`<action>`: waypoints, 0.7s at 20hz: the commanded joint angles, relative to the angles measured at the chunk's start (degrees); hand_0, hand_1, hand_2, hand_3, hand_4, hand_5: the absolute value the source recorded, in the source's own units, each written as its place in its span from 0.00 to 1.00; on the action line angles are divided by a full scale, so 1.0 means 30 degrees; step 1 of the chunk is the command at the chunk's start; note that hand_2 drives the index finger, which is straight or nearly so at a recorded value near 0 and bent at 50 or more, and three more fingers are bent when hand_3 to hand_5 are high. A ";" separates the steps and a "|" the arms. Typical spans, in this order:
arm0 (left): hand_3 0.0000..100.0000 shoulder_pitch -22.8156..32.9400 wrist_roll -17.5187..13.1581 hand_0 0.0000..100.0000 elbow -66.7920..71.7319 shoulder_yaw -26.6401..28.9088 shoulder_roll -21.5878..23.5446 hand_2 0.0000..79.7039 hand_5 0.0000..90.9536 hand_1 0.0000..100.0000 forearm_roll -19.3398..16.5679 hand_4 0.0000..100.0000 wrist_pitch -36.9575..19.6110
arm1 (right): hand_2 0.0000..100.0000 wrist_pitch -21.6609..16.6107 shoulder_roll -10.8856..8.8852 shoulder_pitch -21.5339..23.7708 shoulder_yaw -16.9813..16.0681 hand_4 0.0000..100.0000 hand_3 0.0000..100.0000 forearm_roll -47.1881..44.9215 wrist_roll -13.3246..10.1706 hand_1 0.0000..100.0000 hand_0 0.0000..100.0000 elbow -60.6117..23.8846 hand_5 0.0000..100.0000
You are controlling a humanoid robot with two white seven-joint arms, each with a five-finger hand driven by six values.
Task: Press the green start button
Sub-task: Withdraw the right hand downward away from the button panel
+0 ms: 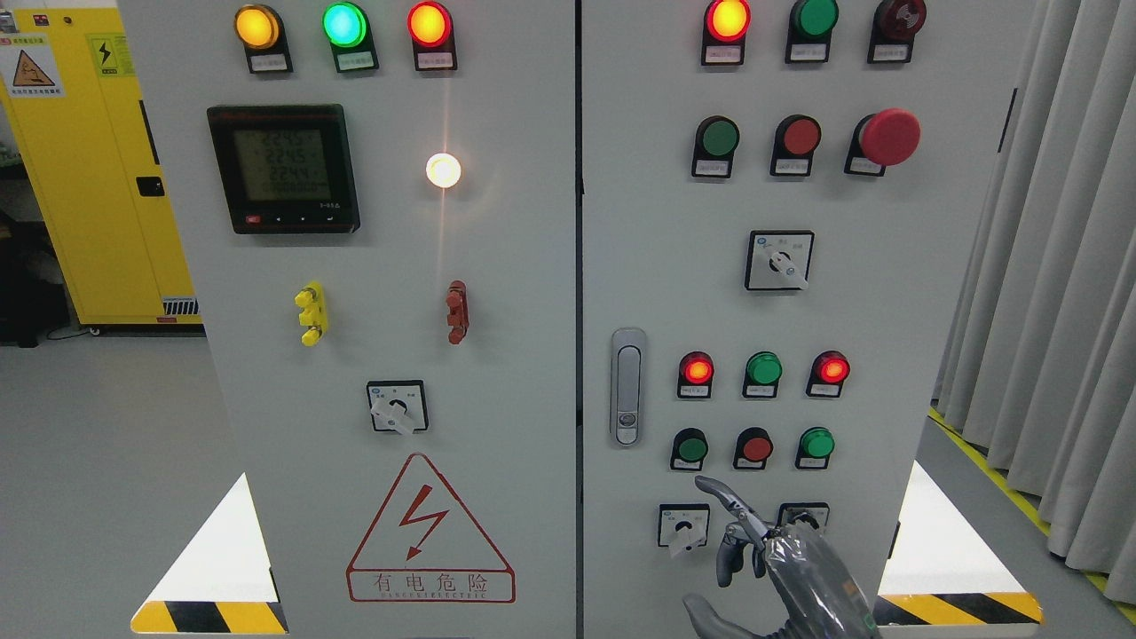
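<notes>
On the grey cabinet's right door (pixel 657 222), a low row holds a dark green button (pixel 690 448), a red button (pixel 754 446) and a brighter green button (pixel 815 443). My right hand (pixel 741 532) comes up from the bottom edge, wrapped in grey covering. Its index finger (pixel 719 493) sticks out up and to the left, the other fingers curled. The fingertip sits just below the dark green button, a little apart from it. Another green button (pixel 717 138) is in the upper row. The left hand is out of view.
A red mushroom stop button (pixel 889 136) juts out at the upper right. Two rotary switches (pixel 683 525) flank the hand, and the door handle (pixel 627 386) is to its left. A grey curtain (pixel 1056 266) hangs on the right, a yellow cabinet (pixel 80 160) stands far left.
</notes>
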 commanded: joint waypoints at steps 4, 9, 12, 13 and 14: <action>0.00 -0.0527 -0.0009 0.12 -0.0527 0.0014 0.0000 0.00 0.00 0.56 0.0000 0.00 0.0001 | 0.00 0.2991 -0.0025 0.2716 0.1133 0.02 0.00 -1.0021 0.1012 0.39 0.25 -0.4001 0.00; 0.00 -0.0527 -0.0009 0.12 -0.0527 0.0014 0.0000 0.00 0.00 0.56 0.0000 0.00 0.0001 | 0.00 0.3522 -0.0054 0.3039 0.1103 0.00 0.00 -1.0789 0.1012 0.31 0.24 -0.4151 0.00; 0.00 -0.0527 -0.0009 0.12 -0.0527 0.0014 0.0000 0.00 0.00 0.56 0.0000 0.00 0.0001 | 0.00 0.3523 -0.0054 0.3099 0.1103 0.00 0.00 -1.0820 0.1012 0.31 0.25 -0.4151 0.00; 0.00 -0.0527 -0.0009 0.12 -0.0527 0.0014 0.0000 0.00 0.00 0.56 0.0000 0.00 0.0001 | 0.00 0.3523 -0.0054 0.3099 0.1103 0.00 0.00 -1.0820 0.1041 0.31 0.24 -0.4122 0.00; 0.00 -0.0527 -0.0009 0.12 -0.0527 -0.0015 0.0000 0.00 0.00 0.56 0.0000 0.00 0.0001 | 0.00 0.3494 -0.0054 0.3128 0.1103 0.00 0.00 -1.0820 0.1099 0.31 0.24 -0.4122 0.00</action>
